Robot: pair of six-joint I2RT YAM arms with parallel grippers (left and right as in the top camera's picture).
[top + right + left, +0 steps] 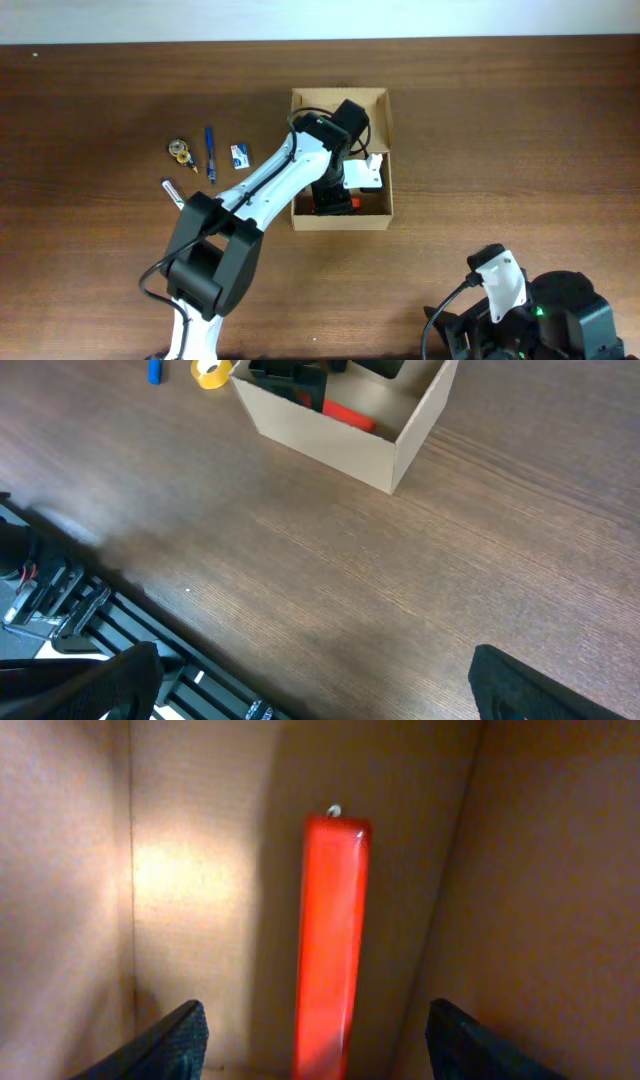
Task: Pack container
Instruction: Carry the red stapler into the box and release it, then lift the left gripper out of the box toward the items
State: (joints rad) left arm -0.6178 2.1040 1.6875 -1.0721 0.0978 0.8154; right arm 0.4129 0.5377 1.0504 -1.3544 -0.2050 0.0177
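Mid-table (500, 120) sits the box (342, 221), lid flap open at the far side. Left arm (265, 180) reaches down into it. Left claw (315, 1045) is inside the box, jaws apart, gripping nothing; red bar (330, 920) lies on the floor between the fingers, long axis pointing away from the claw. Right claw (320, 685) parked near right, wide open, empty. Unpacked items lie left of the box, so the left arm is nearer: blue pen (210, 152), axis near-far, and tape roll (180, 150) just beside it.

A blue pen (210, 152) lies on the wooden surface (500, 120). Tape rolls (180, 150) sit just left of it, a small blue-white packet (241, 155) just right, and a second pen (172, 192) nearby, lower left.
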